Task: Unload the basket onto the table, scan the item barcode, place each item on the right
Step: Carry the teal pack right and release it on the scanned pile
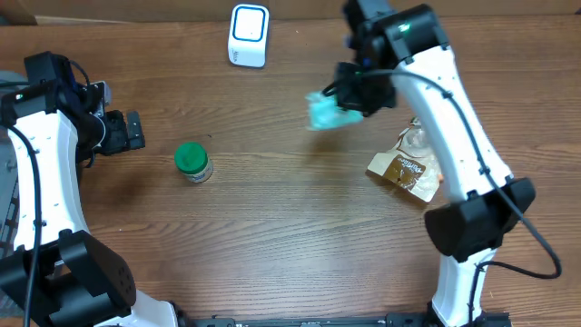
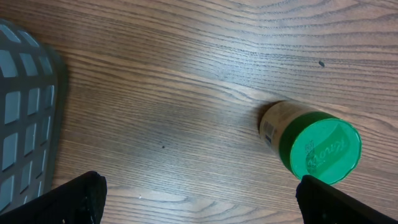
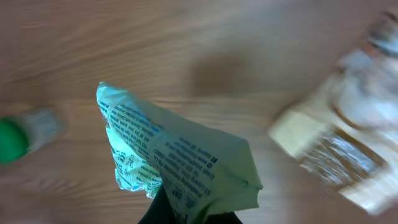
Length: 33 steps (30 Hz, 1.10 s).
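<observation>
1. Counter [image 1: 272, 245]: matte brown wood-grain surface with fine parallel streaks.
2. Right gripper [image 1: 349, 98]: black, clamped on the lower edge of the teal packet [image 3: 180, 162] and holding it clear of the counter.
3. Teal packet: thin, crinkled, pale blue-green film, folded into an irregular wedge. Dark fine print runs across its face, too small to read. In the overhead view it hangs between the scanner [image 1: 248, 34] and the pouch [image 1: 406, 168], touching neither.
4. Scanner: white rounded-rectangle block with a blue outline on its face, at the far edge of the counter.
5. Pouch: flat, tan and partly clear, with a dark brown label. It lies on the counter, partly under the right arm.
6. Jar [image 2: 311, 146]: short cylinder with a pale label bearing a strip of dark bars and a round, glossy green lid.
7. Left gripper [image 1: 134, 130]: black, jaws spread wide and holding nothing, near the jar but not touching it.
8. Grey mesh [image 2: 25, 124]: square-celled grid at the left edge of the left wrist view.
</observation>
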### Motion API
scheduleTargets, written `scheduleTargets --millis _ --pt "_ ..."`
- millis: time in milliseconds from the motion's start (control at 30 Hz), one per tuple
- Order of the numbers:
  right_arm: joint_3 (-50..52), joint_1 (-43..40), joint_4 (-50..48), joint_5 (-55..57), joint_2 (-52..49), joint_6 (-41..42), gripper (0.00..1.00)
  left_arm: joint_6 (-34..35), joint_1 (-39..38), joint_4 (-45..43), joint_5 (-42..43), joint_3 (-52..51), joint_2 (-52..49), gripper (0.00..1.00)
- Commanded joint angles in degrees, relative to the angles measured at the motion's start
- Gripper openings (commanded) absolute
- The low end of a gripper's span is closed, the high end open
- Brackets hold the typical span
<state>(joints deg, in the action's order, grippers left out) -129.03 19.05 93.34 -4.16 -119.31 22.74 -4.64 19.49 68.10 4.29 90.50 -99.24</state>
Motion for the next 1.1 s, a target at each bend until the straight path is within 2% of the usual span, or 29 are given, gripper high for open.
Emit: scheduleTargets --millis 0,167,367,467,533,600,633,767,833,1067 --pt "5.4 -7.1 -1.0 2.4 -0.3 2.8 0.04 0.4 -0.4 0.0 0.2 0.2 0.1 1.00" --pt "17.4 -18.6 -5.7 2.4 -0.3 2.8 0.04 0.4 -0.4 0.0 0.2 0.2 0.1 1.00" --pt "22.8 -27.1 -5.0 2.6 -0.3 2.3 0.04 0.4 -0.4 0.0 0.2 0.2 0.1 1.00" --pt "23.9 -29.7 -5.4 2.6 -0.3 1.2 0.16 0.4 -0.4 0.0 0.2 0.2 0.1 1.00" --pt "24.7 -30.9 -6.3 2.7 -0.3 -0.4 0.54 0.4 -0.4 0.0 0.2 0.2 0.1 1.00" --pt "24.8 -31.2 -6.5 4.3 -0.3 -0.5 0.69 0.4 -0.4 0.0 0.2 0.2 0.1 1.00" --pt "24.8 -31.3 -6.5 4.8 -0.3 -0.5 0.72 0.4 -0.4 0.0 0.2 0.2 0.1 1.00" --pt "24.5 -31.3 -6.4 4.9 -0.3 -0.5 0.72 0.4 -0.4 0.0 0.2 0.2 0.1 1.00" --pt "22.1 -31.3 -5.0 3.0 -0.3 -2.1 0.69 0.4 -0.4 0.0 0.2 0.2 0.1 1.00" --pt "5.7 -28.1 2.9 -1.2 -0.2 -6.9 0.69 0.4 -0.4 0.0 0.2 0.2 0.1 1.00"
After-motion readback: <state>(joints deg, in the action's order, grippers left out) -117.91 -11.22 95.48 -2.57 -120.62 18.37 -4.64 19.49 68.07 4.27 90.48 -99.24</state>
